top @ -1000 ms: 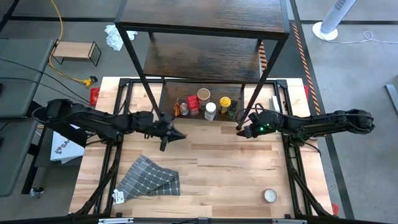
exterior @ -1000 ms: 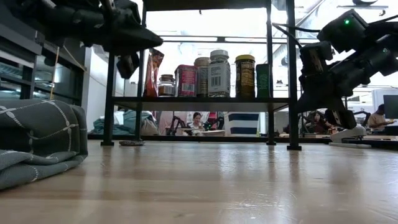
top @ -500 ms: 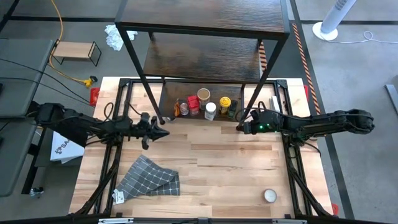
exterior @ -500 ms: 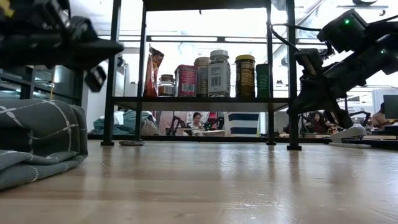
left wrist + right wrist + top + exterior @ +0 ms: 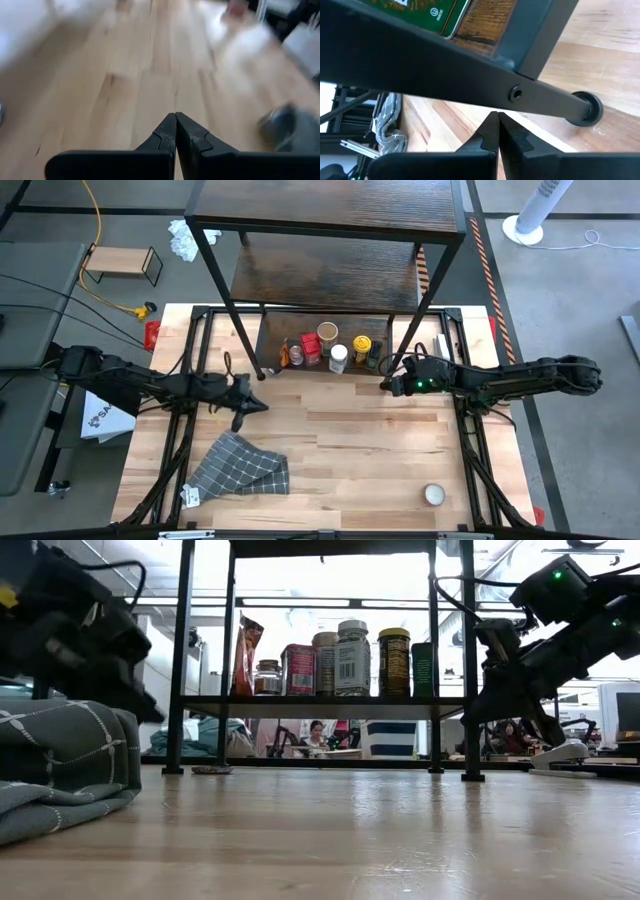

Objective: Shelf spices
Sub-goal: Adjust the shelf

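I'm reading my left hand as pinched fully shut and carrying nothing; it is hovering over bare table between the shelf's front left leg and the grey checked cloth. The left wrist view is showing the two fingers pressed together with wood planks ahead and the edge of the cloth at the right

My right hand is likewise closed and empty, sitting just beside the shelf's front right leg, near the right end of the row of spices. In the right wrist view the fingertips are meeting under a black frame bar, with a green tin on the board above

The spices are standing upright in a row on the lowest board of the shelf: a reddish packet, a small jar, a red tin, a tan-lidded jar, a white-lidded jar, a yellow-lidded jar and something dark green at the right end. The low view is showing them side by side, labels forward

I'm judging the shelving step as essentially done. One small round white thing is lying alone near the table's front right corner, well apart from everything; I cannot tell whether it is a lid or a jar. If it belongs, the next move is calling for the right hand to open, reach toward the front and lift it
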